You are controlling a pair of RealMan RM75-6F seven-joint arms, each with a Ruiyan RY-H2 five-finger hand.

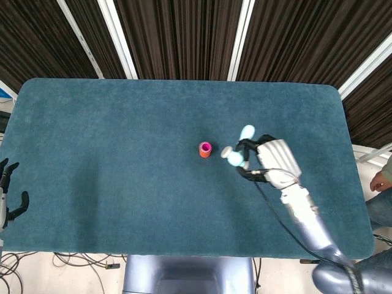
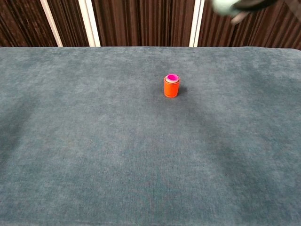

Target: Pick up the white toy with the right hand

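Note:
My right hand (image 1: 273,162) is raised above the table's right half and grips the white toy (image 1: 239,149), a pale piece with rounded ends that stick out to the left of the fingers. In the chest view only a blurred bit of the white toy (image 2: 226,5) shows at the top edge. My left hand (image 1: 8,193) hangs off the table's left edge with its fingers apart and nothing in it.
A small orange cylinder with a pink top (image 1: 204,149) stands near the middle of the teal cloth-covered table (image 1: 110,141); the same orange cylinder (image 2: 171,86) stands alone in the chest view. A person's hand (image 1: 382,177) shows at the far right edge.

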